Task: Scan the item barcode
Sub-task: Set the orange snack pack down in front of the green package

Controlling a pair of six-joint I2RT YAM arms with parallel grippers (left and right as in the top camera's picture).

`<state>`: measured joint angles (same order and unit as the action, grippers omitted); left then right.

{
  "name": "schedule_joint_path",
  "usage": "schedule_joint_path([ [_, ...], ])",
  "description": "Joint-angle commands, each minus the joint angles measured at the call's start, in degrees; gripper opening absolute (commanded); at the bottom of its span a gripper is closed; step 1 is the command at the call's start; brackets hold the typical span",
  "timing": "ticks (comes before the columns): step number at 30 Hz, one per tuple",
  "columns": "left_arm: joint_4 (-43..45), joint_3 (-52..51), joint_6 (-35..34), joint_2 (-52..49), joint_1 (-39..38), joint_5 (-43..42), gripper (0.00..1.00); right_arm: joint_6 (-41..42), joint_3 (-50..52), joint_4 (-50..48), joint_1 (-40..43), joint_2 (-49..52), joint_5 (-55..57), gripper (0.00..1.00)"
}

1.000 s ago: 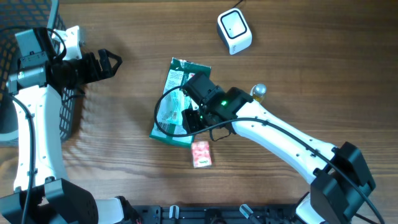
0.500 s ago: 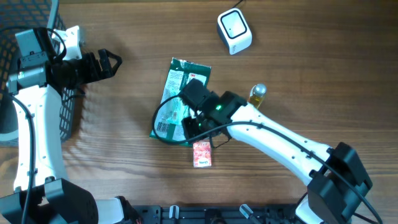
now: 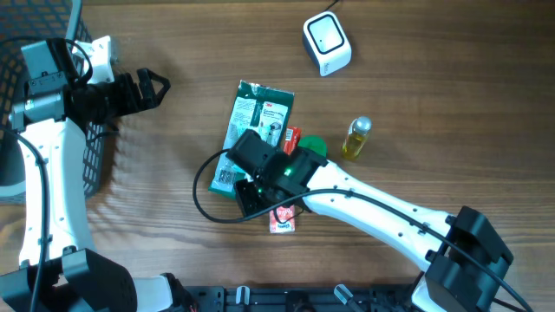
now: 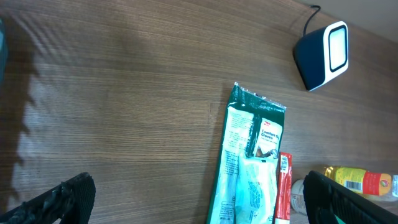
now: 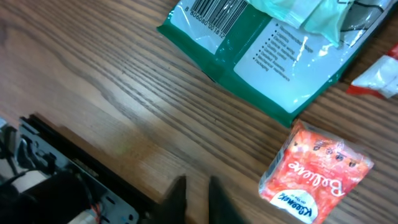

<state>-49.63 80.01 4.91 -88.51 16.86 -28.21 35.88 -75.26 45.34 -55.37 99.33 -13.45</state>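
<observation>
Overhead view: the green packet [image 3: 260,111] lies mid-table, its near end hidden under the right arm. The right gripper [image 3: 245,198] sits at the packet's near end. A white scanner [image 3: 327,43] stands at the far side of the table, well apart. A small bottle [image 3: 356,139] lies right of the packet, and a red pouch [image 3: 281,221] just near of it. The left gripper [image 3: 154,87] hovers far left beside a wire basket [image 3: 95,160].

Left wrist view: its jaws are spread wide with nothing between them.

Right wrist view: the fingers [image 5: 178,194] are pinched together on nothing, over bare wood just short of the packet's barcode [image 5: 217,9].
</observation>
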Motion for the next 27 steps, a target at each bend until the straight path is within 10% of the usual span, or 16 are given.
schedule_joint_path([
  [1, 0.15, 0.26, 0.87, -0.35, -0.09, -0.68, 1.00, 0.28, -0.13, -0.17, -0.33, 0.68, 1.33, 0.04],
  [7, 0.15, 0.26, 0.87, -0.35, -0.09, -0.68, 1.00, 0.17, -0.13, -0.15, -0.33, 0.68, 1.88, 0.10],
  [11, 0.15, 0.26, 0.87, -0.35, -0.09, -0.70, 1.00, 0.17, -0.13, -0.11, -0.33, 0.68, 1.88, 0.65],
  [15, 0.15, 0.26, 0.87, -0.35, -0.09, -0.70, 1.00, 0.17, -0.13, -0.11, -0.33, 0.68, 1.90, 1.00],
  [27, 0.15, 0.26, 0.87, -0.35, -0.09, -0.68, 1.00, 0.15, -0.13, -0.31, -0.33, 0.68, 2.56, 1.00],
])
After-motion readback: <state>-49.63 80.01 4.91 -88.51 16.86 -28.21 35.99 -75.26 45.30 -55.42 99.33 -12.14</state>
